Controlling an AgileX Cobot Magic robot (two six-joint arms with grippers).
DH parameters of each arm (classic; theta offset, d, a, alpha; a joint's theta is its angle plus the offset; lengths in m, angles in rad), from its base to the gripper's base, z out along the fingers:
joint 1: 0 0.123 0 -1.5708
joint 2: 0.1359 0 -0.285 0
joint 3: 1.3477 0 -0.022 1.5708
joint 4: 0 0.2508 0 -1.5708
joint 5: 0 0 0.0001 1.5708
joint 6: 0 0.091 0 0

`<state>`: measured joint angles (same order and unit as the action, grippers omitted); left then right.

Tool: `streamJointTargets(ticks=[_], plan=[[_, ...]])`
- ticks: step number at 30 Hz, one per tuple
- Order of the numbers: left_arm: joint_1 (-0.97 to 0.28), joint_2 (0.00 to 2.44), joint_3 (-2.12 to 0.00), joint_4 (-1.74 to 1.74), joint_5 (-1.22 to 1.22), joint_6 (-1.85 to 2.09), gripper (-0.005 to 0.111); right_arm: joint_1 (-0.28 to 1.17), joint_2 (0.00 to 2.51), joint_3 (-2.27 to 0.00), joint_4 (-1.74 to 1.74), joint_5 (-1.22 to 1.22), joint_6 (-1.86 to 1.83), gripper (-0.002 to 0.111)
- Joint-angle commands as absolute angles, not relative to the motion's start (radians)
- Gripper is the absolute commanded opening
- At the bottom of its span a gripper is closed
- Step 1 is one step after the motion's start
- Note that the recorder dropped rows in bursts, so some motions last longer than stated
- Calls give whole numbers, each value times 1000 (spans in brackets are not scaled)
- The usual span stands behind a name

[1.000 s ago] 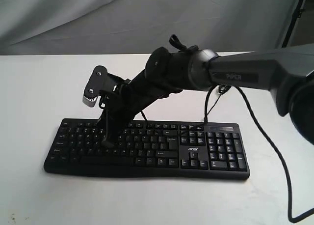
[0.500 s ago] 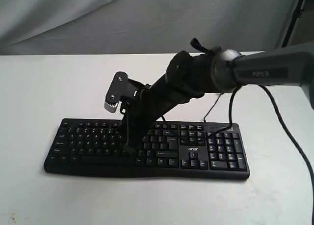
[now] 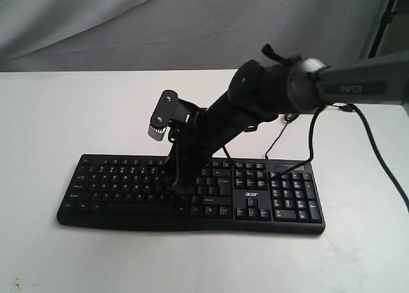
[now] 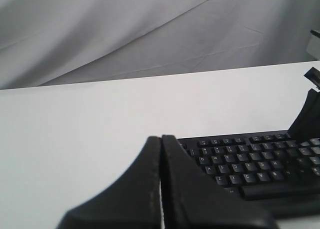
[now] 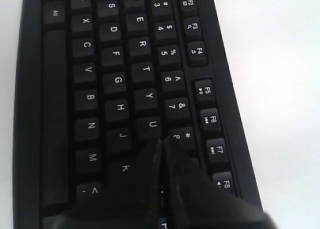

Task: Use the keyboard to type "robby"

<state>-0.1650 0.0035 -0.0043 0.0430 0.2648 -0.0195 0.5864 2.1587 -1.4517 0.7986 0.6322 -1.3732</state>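
Tips together on left pincer (image 4: 161,140) and right pincer (image 5: 163,145) alike; right arm (image 3: 220,119) slanted downward.
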Motion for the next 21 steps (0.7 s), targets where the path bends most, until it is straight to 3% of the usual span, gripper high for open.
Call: streamJointTargets(ticks=[1,21], plan=[[-171,0,0,48,259,-22,0,579,2141,-1445,780,647,-1372,0],[-171,0,0,48,259,-22,0,579,2136,-1405,773,591,-1378,0]])
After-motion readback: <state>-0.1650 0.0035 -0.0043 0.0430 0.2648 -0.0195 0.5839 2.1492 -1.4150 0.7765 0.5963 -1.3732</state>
